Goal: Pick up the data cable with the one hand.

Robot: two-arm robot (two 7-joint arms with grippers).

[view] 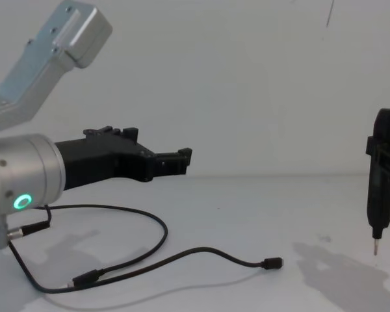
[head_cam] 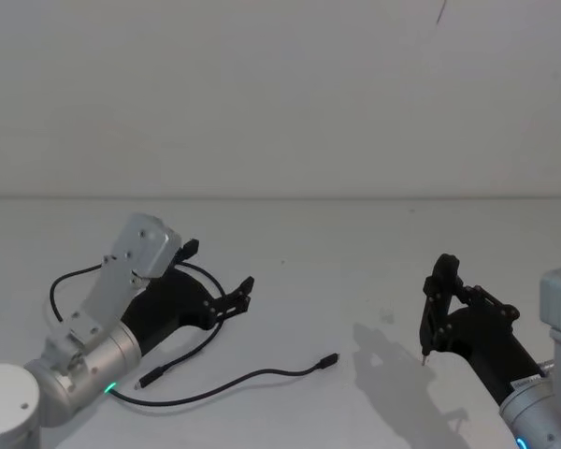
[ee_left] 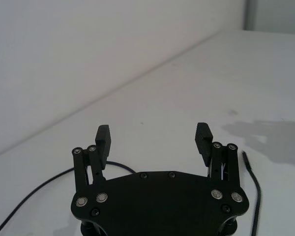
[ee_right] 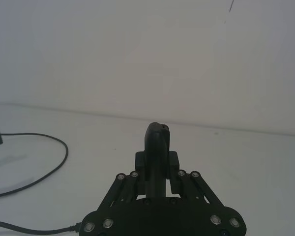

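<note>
Data cable (head_cam: 262,374) lies loose on the table (head_cam: 355,234). It runs from a loop under the left claw (head_cam: 220,268) out to a plug (head_cam: 329,361) at the claw's 4 o'clock. Left claw hovers above the cable, jaws spread wide, holding nothing. Right claw (head_cam: 447,282) sits at 3 o'clock, well off the cable, clamped on a pen tool (head_cam: 433,313).

Risks:
- Cable is far thinner than the pads (ee_left: 104,136), so a shallow descent likely closes on air and a deep one scrapes the table.
- The loop passes under the left arm (head_cam: 93,355) and may snag on lift.

No bins or trays to report.
</note>
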